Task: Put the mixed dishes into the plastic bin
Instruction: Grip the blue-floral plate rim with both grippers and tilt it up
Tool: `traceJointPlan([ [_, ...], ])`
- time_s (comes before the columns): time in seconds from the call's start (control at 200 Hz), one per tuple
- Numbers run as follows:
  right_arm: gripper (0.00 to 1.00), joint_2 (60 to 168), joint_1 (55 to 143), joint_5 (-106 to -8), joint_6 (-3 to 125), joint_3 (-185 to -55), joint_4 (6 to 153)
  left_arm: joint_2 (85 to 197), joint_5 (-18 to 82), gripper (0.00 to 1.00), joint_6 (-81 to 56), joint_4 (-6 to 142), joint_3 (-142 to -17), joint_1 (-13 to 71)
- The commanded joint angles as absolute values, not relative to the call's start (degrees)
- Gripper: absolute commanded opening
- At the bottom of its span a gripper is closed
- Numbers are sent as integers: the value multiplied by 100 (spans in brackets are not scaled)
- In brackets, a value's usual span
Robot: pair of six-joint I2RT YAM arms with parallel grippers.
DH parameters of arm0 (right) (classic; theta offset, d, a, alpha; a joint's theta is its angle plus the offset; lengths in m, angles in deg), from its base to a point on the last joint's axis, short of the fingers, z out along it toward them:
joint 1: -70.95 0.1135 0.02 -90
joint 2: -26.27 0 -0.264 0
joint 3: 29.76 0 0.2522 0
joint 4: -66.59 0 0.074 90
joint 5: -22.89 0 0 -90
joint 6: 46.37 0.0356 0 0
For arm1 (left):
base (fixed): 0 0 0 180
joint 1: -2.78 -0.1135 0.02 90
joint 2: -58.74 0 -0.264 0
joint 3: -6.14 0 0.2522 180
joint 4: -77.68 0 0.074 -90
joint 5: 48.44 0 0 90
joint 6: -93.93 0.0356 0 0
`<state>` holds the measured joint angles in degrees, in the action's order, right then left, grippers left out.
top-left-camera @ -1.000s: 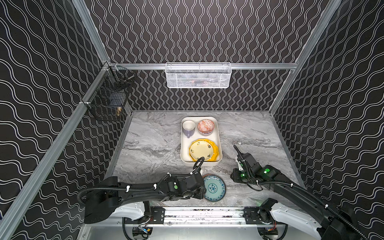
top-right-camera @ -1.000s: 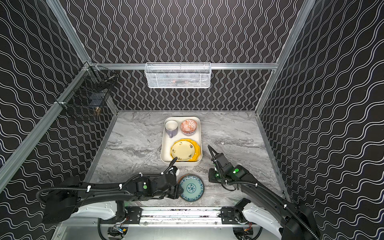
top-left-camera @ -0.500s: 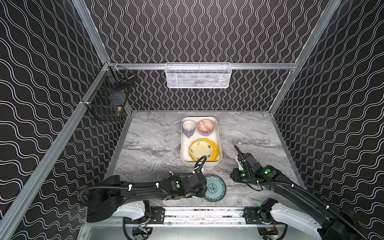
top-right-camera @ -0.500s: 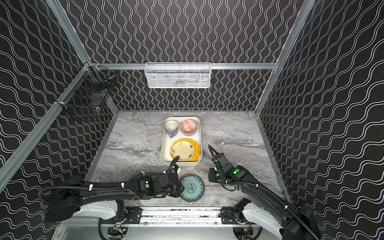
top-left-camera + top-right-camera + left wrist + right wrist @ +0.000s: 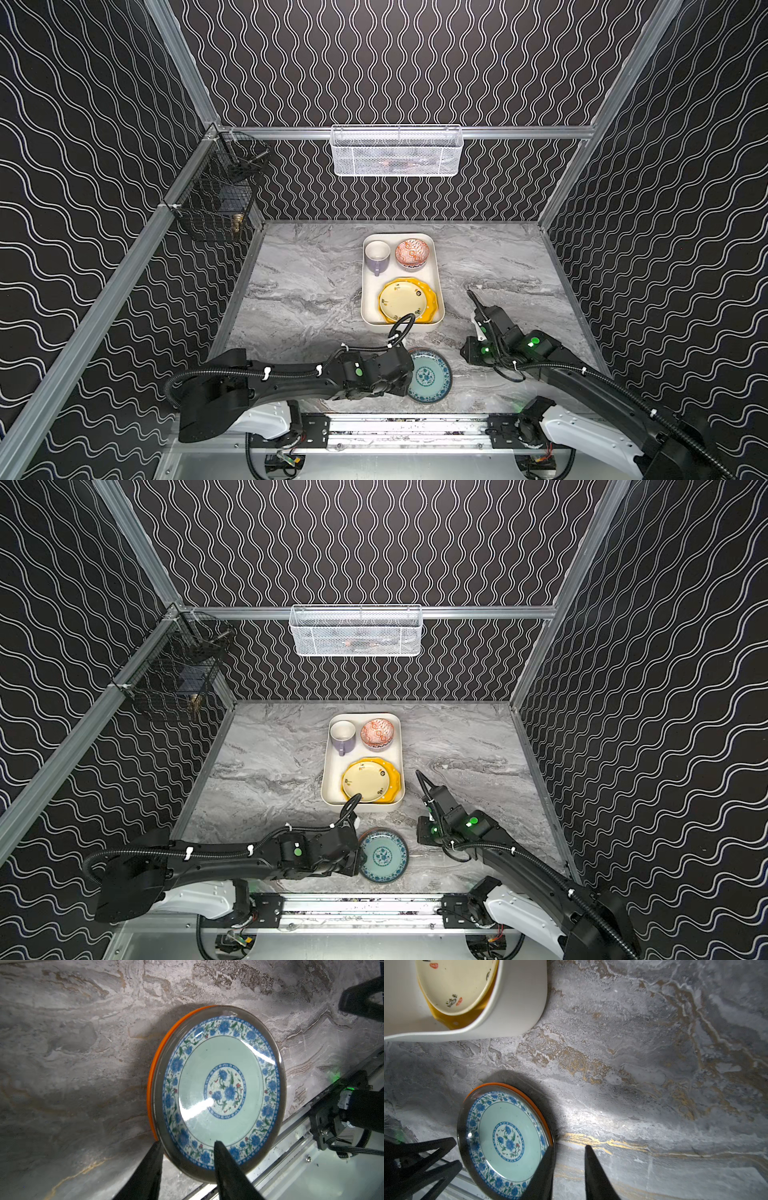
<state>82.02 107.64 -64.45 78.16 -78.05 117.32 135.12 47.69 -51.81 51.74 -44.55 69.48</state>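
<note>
Rim of teal plate (image 5: 218,1088) sits between left gripper (image 5: 187,1142)'s parted jaws, pinch unclear tbh; blue flowers, orange plate (image 5: 150,1084) underneath.

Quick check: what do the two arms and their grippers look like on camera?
The left arm and right arm are matte black on glossy white bases, with ribbed black cable hoses tied by white clips and small green lights. The left gripper and right gripper have slim, tapered black fingers.

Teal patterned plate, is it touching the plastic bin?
Apart. The right wrist view shows a strip of bare marble table between the teal patterned plate and the plastic bin, at the bin's rounded corner.
</note>
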Motion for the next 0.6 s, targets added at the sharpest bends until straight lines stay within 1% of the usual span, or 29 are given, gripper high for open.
traceJointPlan([
  [0.0, 28, 8218, 10769, -6447, 7866, -7815, 11673, 13589, 4789, 45, -5199, 5338, -4494, 6949],
  [0.3, 28, 8243, 10769, -6411, 7892, -7815, 11676, 13841, 4683, 44, -5104, 5434, -4636, 6949],
  [0.596, 28, 8303, 10842, -6132, 8108, -7546, 11395, 14045, 4613, 44, -5016, 5490, -4783, 6949],
])
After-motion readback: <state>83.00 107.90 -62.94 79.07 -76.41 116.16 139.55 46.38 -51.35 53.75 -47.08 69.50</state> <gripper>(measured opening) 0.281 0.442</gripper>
